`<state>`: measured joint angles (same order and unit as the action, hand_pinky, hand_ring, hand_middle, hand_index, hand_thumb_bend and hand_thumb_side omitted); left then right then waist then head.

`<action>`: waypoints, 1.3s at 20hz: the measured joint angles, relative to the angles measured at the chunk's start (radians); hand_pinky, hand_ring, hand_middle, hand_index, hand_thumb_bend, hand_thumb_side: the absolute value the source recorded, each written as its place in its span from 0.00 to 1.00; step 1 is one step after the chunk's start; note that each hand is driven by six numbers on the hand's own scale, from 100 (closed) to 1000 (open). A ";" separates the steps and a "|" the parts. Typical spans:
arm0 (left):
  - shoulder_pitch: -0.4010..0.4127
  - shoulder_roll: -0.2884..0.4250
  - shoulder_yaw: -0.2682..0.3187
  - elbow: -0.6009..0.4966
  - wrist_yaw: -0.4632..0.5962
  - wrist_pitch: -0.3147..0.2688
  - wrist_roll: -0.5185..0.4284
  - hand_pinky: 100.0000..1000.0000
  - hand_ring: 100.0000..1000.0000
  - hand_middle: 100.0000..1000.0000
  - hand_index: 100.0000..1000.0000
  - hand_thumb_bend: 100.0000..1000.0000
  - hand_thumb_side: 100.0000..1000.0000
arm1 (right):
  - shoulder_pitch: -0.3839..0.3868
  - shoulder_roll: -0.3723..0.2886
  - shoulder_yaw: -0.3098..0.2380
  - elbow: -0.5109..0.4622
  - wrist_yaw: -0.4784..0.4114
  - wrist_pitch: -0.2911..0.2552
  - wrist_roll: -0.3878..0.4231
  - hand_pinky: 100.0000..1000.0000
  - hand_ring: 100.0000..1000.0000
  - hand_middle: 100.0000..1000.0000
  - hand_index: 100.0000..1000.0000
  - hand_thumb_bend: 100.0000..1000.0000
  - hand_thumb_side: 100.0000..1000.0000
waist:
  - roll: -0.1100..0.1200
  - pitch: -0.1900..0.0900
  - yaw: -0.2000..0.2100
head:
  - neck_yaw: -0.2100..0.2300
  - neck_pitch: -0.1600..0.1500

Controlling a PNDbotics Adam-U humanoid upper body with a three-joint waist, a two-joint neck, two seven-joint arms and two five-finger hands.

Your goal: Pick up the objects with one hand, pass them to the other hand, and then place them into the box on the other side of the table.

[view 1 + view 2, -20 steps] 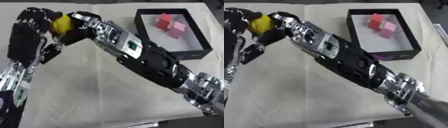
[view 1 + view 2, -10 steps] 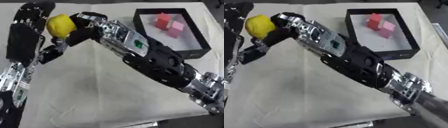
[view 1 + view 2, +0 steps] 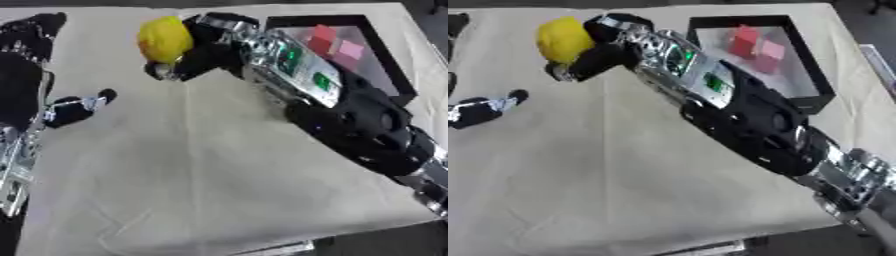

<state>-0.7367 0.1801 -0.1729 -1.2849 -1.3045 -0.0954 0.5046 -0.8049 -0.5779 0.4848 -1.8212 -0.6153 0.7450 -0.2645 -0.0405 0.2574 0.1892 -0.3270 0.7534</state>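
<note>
— Where is the lemon (image 3: 164,39) right now?

— Up off the table (image 3: 219,175), at the far left part of it, in the right hand (image 3: 197,55). The dark fingers curl round its right and lower side, and the yellow body sticks out to the left of them.

— And the left hand (image 3: 74,109)?

— It sits apart at the left edge, lower down. The thumb, the palm and the other fingers show; it holds nothing, and I cannot tell how far its fingers are spread.

— How would you expect the lemon to handle?

— Light, I would judge, with a rounded skin that could roll in the fingers. Best taken across its middle, fingers on one side and thumb on the other.

— Which way does it point?

— Its long axis runs roughly from left to right, tilted a little.

— And the box (image 3: 814,80)?

— On the far right, already holding a red block (image 3: 744,41) and a pink block (image 3: 770,50).
</note>
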 measured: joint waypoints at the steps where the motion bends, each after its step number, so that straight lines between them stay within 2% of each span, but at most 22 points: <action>1: 0.005 0.010 0.000 0.000 0.005 -0.002 -0.002 0.79 0.74 0.73 0.89 0.79 0.31 | 0.009 -0.012 -0.011 -0.009 -0.012 -0.002 -0.007 0.87 0.62 0.32 0.57 0.24 0.00 | 0.001 0.000 -0.003 | -0.002 0.000; 4: 0.023 0.056 -0.002 0.000 0.029 -0.019 -0.021 0.79 0.73 0.72 0.86 0.74 0.31 | 0.045 -0.061 -0.047 -0.036 -0.046 -0.007 -0.026 0.87 0.62 0.32 0.58 0.23 0.00 | 0.004 0.000 -0.008 | -0.017 0.000; 8: 0.047 0.152 -0.007 -0.024 0.118 -0.047 -0.050 0.76 0.70 0.69 0.81 0.56 0.26 | 0.127 -0.158 -0.115 -0.065 -0.076 -0.024 -0.028 0.86 0.63 0.34 0.59 0.19 0.00 | 0.009 0.000 -0.010 | -0.049 -0.001; 11: 0.063 0.227 -0.001 -0.070 0.250 -0.079 -0.091 0.76 0.67 0.65 0.78 0.40 0.28 | 0.192 -0.231 -0.175 -0.064 -0.063 -0.051 0.004 0.86 0.63 0.35 0.61 0.16 0.00 | 0.013 0.001 -0.009 | -0.074 -0.009; 13: 0.078 0.271 0.015 -0.100 0.374 -0.100 -0.142 0.79 0.65 0.64 0.78 0.33 0.36 | 0.232 -0.273 -0.213 -0.050 -0.028 -0.073 0.040 0.85 0.64 0.36 0.61 0.16 0.00 | 0.014 0.004 -0.008 | -0.088 -0.016; 18: 0.121 0.353 0.091 -0.170 0.688 -0.093 -0.269 0.81 0.65 0.64 0.78 0.34 0.41 | 0.311 -0.343 -0.296 0.034 0.104 -0.138 0.115 0.85 0.64 0.36 0.61 0.17 0.00 | 0.020 0.011 -0.003 | -0.118 -0.036; 21: 0.137 0.377 0.141 -0.206 0.795 -0.070 -0.283 0.81 0.65 0.63 0.78 0.34 0.43 | 0.342 -0.370 -0.335 0.089 0.190 -0.172 0.135 0.84 0.65 0.38 0.62 0.18 0.00 | 0.022 0.015 -0.003 | -0.140 -0.050; 23: 0.144 0.384 0.167 -0.229 0.845 -0.057 -0.279 0.81 0.64 0.63 0.78 0.34 0.43 | 0.354 -0.383 -0.352 0.119 0.258 -0.198 0.150 0.84 0.67 0.41 0.65 0.23 0.00 | 0.023 0.016 -0.002 | -0.159 -0.059; 24: 0.147 0.384 0.177 -0.238 0.864 -0.052 -0.275 0.81 0.64 0.63 0.79 0.34 0.44 | 0.358 -0.390 -0.358 0.132 0.296 -0.213 0.161 0.85 0.72 0.50 0.73 0.33 0.00 | 0.024 0.016 -0.002 | -0.167 -0.063; 25: 0.150 0.384 0.185 -0.245 0.881 -0.045 -0.272 0.81 0.64 0.63 0.79 0.34 0.44 | 0.360 -0.396 -0.362 0.142 0.340 -0.229 0.176 0.85 0.73 0.53 0.75 0.33 0.00 | 0.025 0.016 -0.001 | -0.173 -0.065; 26: 0.152 0.384 0.192 -0.251 0.895 -0.039 -0.268 0.81 0.64 0.63 0.79 0.34 0.44 | 0.364 -0.402 -0.365 0.153 0.388 -0.248 0.194 0.88 0.80 0.67 0.86 0.31 0.00 | 0.026 0.016 0.000 | -0.178 -0.069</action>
<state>-0.5843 0.5645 0.0196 -1.5359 -0.4096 -0.1342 0.2367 -0.4408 -0.9800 0.1203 -1.6685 -0.2272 0.4967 -0.0708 -0.0150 0.2737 0.1889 -0.5053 0.6843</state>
